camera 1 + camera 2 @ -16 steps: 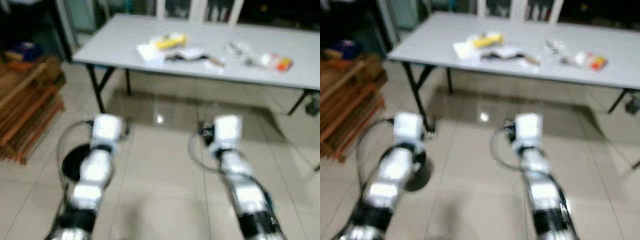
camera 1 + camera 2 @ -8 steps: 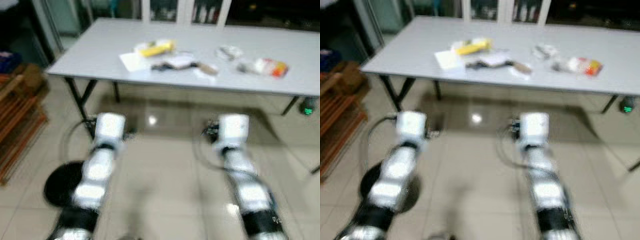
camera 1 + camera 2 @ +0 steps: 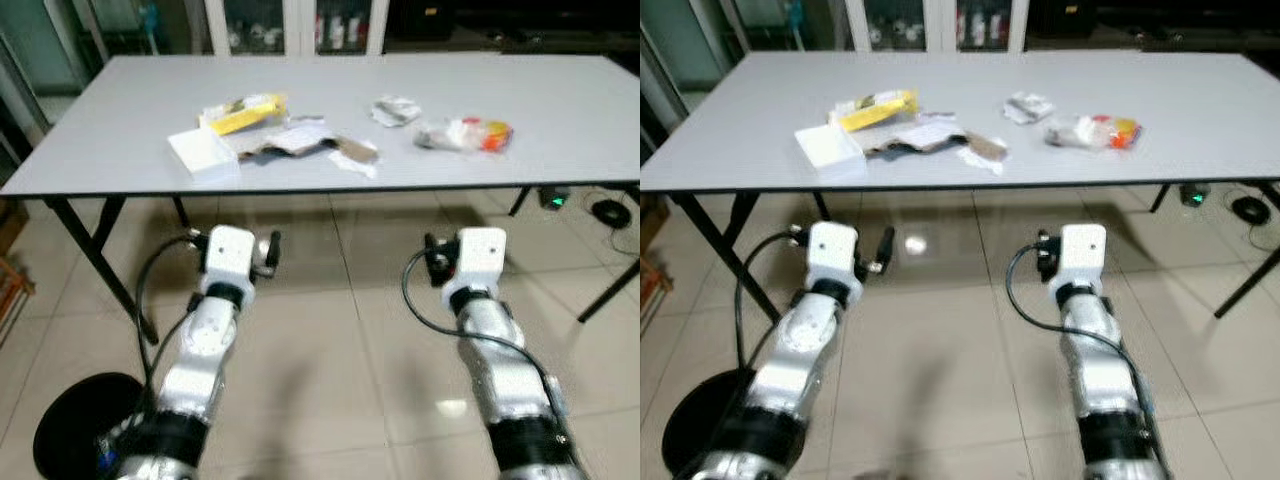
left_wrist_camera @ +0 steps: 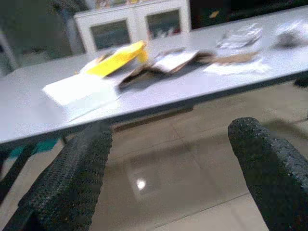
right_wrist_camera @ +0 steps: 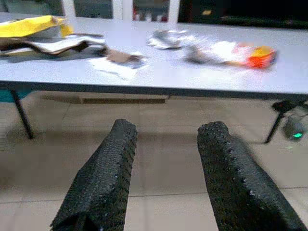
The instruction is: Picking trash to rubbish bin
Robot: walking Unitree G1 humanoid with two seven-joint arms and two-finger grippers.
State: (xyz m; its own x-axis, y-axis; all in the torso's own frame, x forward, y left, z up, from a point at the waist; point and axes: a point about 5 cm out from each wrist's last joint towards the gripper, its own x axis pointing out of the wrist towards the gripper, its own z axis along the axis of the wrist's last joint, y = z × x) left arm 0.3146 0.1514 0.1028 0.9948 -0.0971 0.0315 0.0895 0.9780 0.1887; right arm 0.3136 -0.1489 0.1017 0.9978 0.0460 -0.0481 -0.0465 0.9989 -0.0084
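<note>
Ahead on table (image 3: 110,130), trash (image 3: 290,140) well beyond both spread, empty hands: left hand (image 4: 168,173), right hand (image 5: 168,178).

One long grey folding worktop (image 3: 560,110).
On it, trash pieces:
- one flat white box (image 3: 203,152)
- one yellow packet (image 3: 243,112)
- one white paper sheet (image 3: 291,134) over dark wrapper
- one brown card scrap (image 3: 352,153)
- one crumpled silvery wrapper (image 3: 395,110)
- one clear plastic bag with orange end (image 3: 464,133)

One round black bin (image 3: 70,435) on tiled floor.
Two silver arms, one black two-fingered tool each: left tool (image 4: 173,175), right tool (image 5: 166,173).
</note>
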